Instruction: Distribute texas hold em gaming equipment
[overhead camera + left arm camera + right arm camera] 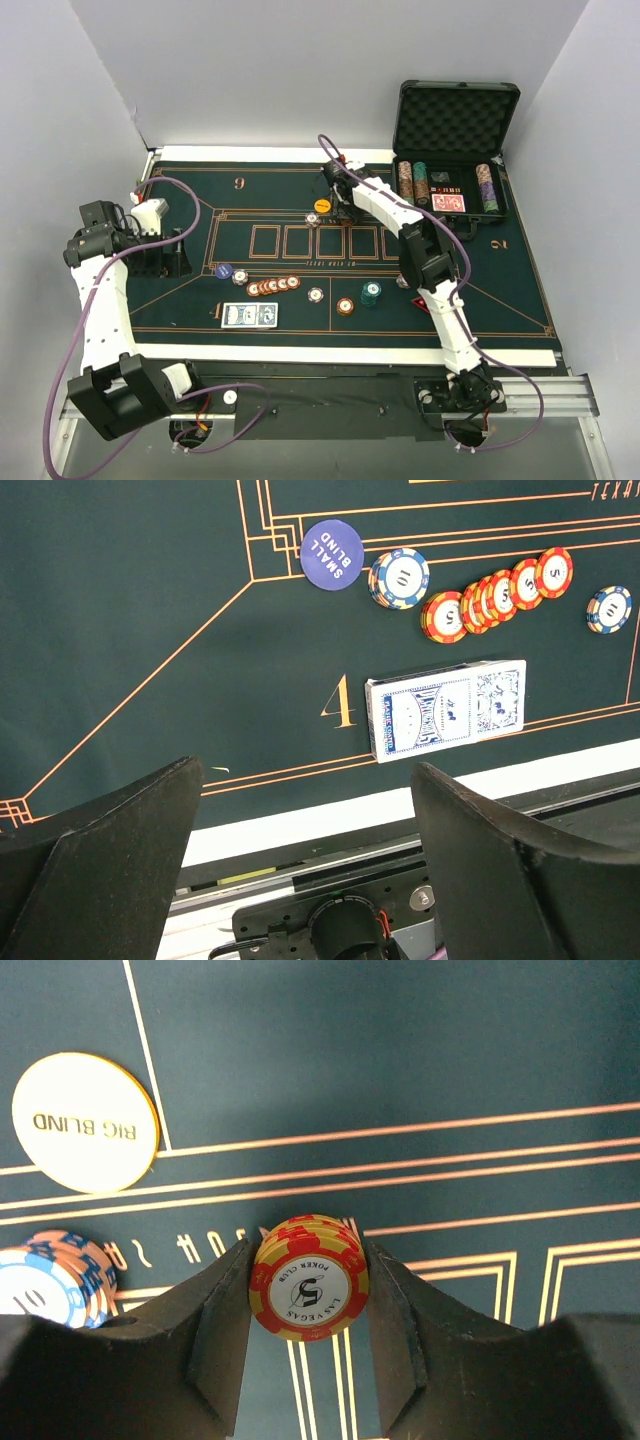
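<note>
while the right gripper (pixel 308 1295) pinches a stack of red-and-yellow five chips (pixel 309 1278) between its fingers, the left gripper (pixel 308 775) hangs wide open and empty over the left end of the felt (pixel 120 630). the pinched stack sits near the big blind button (pixel 85 1123), perhaps resting on the felt. the blue-backed card pack (pixel 445 710) lies by the printed 4, below a fanned row of five chips (pixel 497 592).

Three cameras, one poker table (pixel 500 290)
Top view looks down from above and behind the arm bases, over every edge. Left wrist view, close, faces the near edge and shares the blue card pack (pixel 249 315) (pixel 445 709); right wrist view, closest, shares the BIG BLIND disc (pixel 322 205) (pixel 85 1123).
</note>
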`<state>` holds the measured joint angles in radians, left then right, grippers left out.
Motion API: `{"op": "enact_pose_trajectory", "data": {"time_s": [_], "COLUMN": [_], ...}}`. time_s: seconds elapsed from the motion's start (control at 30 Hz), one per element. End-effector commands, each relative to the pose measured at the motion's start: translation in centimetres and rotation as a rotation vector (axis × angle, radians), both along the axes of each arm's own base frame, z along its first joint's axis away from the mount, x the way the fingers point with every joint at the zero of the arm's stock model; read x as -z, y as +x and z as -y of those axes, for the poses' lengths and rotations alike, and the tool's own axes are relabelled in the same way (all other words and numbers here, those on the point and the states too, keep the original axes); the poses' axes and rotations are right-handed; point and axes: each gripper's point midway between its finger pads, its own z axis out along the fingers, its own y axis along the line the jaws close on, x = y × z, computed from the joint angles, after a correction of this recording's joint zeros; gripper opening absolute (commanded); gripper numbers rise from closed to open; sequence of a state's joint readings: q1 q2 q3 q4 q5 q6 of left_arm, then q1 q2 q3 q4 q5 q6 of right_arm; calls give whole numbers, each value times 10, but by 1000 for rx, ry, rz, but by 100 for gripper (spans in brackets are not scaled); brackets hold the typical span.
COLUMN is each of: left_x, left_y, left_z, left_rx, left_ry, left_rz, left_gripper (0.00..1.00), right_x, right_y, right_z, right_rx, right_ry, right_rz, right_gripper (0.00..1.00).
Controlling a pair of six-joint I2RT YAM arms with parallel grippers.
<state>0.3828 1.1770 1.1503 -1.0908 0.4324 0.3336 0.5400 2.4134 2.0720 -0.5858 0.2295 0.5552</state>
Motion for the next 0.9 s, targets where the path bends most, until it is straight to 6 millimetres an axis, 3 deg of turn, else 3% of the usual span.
{"op": "enact_pose_trajectory", "data": {"time_s": [0.0, 0.03, 0.13, 0.23, 0.37, 0.5, 0.6, 0.7, 0.87], "left_x": [-11, -11, -10, -11, -13, -15, -18, -19, -18], "left_y": [10, 10, 10, 9, 7, 5, 3, 2, 0], "left_z": [-1, -1, 0, 0, -1, -2, -2, -2, -3], "left_rx": [26, 26, 24, 20, 10, -1, -6, -15, -29], "left_ry": [1, 1, -4, -3, 7, 15, 17, 13, 12], "left_rz": [64, 63, 57, 63, 67, 68, 72, 71, 59], "left_gripper": [96, 96, 96, 96, 96, 96, 96, 96, 96], "right_x": [-11, -8, -2, -5, -32, -69, -85, -81, -45], "right_y": [9, 10, 7, 1, -9, -32, -66, -96, -142], "right_z": [-8, -7, -5, -2, 2, -3, -21, -44, -93], "right_rx": [-20, -15, -9, -5, 6, -4, -44, -90, -166], "right_ry": [21, 23, 23, 19, 17, 14, 32, 68, 160], "right_rz": [16, 11, -5, -4, 56, 127, 165, 153, 61], "right_gripper": [38, 39, 57, 67, 72, 73, 73, 72, 72]}}
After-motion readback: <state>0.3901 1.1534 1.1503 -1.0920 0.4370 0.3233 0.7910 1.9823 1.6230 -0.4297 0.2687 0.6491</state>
